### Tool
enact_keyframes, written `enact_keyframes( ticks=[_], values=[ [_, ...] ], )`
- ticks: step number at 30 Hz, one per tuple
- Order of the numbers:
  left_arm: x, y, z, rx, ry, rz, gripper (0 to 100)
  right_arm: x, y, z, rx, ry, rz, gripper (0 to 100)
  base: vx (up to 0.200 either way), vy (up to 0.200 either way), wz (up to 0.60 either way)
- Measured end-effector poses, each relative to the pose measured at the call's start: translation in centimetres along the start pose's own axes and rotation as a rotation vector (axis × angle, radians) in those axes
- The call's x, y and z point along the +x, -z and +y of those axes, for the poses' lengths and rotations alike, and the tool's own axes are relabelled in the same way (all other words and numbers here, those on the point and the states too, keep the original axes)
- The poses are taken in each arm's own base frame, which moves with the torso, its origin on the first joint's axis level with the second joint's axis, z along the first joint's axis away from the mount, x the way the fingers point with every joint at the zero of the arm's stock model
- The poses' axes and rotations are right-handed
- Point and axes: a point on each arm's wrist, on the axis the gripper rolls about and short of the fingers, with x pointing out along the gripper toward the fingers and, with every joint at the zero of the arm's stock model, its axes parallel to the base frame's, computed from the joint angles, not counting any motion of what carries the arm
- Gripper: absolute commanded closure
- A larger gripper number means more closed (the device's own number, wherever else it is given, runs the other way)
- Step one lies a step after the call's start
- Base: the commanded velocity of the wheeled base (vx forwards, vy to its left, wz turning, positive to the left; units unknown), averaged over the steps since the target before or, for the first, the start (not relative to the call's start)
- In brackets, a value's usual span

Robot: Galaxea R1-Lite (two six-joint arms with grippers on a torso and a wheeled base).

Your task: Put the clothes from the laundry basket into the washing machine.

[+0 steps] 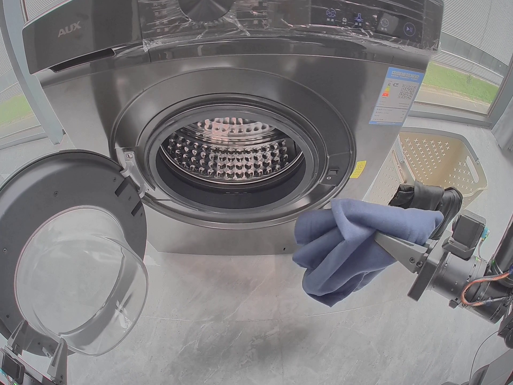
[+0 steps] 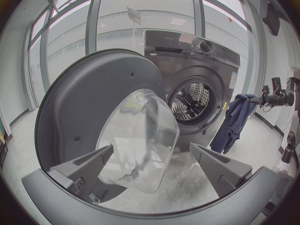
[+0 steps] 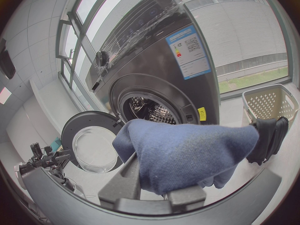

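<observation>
One blue garment point(image 1: 342, 247) | right end effector point(image 1: 382, 240) grips | left end effector point(image 2: 150, 147) spread

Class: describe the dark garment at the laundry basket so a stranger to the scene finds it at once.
Start at the washing machine; the beige laundry basket stands at its right side. The garment hangs over the basket's rim. It is black, unlike the blue cloth in the right gripper.

Blue garment point(image 1: 347, 247) is covering the right gripper point(image 1: 386, 240) tips; washing machine point(image 1: 240, 76) is hiding part of the laundry basket point(image 1: 443, 159); door point(image 1: 53, 199) is running off the edge.
</observation>
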Motion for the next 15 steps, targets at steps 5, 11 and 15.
enact_keyframes(
  ticks=[5,11,15],
  values=[
    [0.0,0.0,0.0,0.031,0.002,0.0,0,0.7,0.2,0.4,-0.027,-0.003,0.01,100,0.0,0.0,0.0],
    [0.0,0.0,0.0,0.041,0.011,0.001,0,2.2,0.1,1.5,-0.027,0.039,-0.006,100,0.0,0.0,0.0],
    [0.0,-0.2,-0.1,0.042,0.017,-0.022,0,3.1,0.0,2.3,-0.019,0.016,-0.038,100,0.0,0.0,0.0]
  ],
)
